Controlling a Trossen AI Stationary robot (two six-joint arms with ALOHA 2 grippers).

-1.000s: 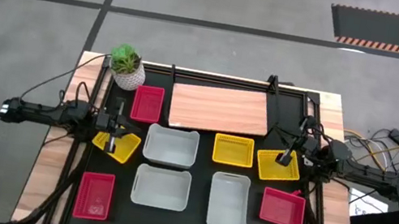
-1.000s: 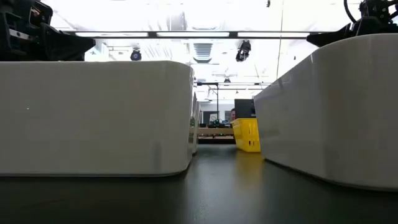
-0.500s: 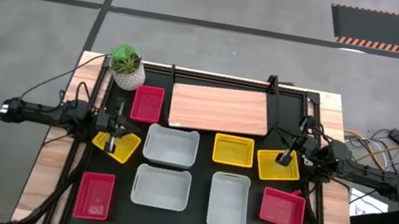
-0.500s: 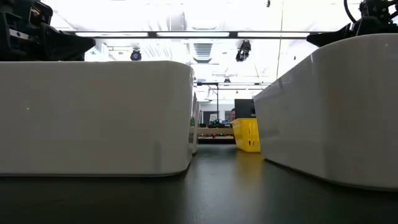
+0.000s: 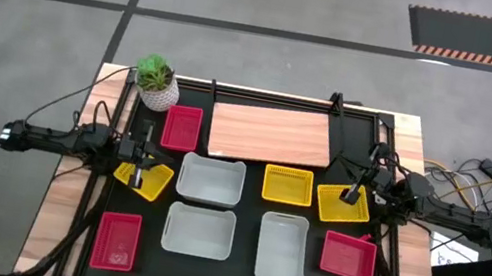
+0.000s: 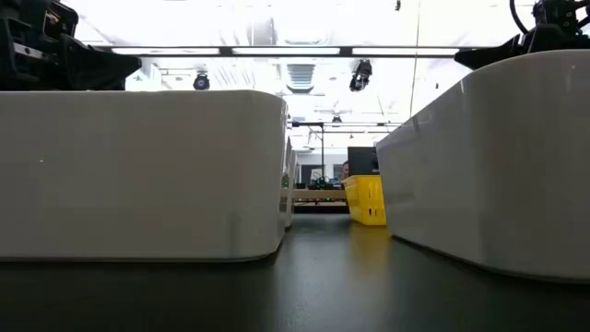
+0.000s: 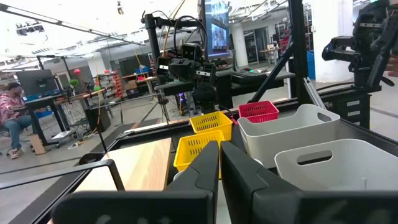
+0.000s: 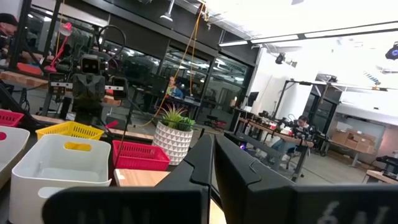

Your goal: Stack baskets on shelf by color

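Nothing has shifted: our left pincer [image 5: 140, 172] and right pincer [image 5: 348, 198] hover, fingers together, over yellow baskets [image 5: 342, 204]; the shelf [image 5: 271, 133] stays bare.

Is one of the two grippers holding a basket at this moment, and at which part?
No. The left gripper and right gripper are both shut with nothing between the fingers, each above a yellow basket, at and.

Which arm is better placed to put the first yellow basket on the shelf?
Right, probably. The right gripper hovers over a yellow basket near the shelf; the left gripper's basket lies farther away.
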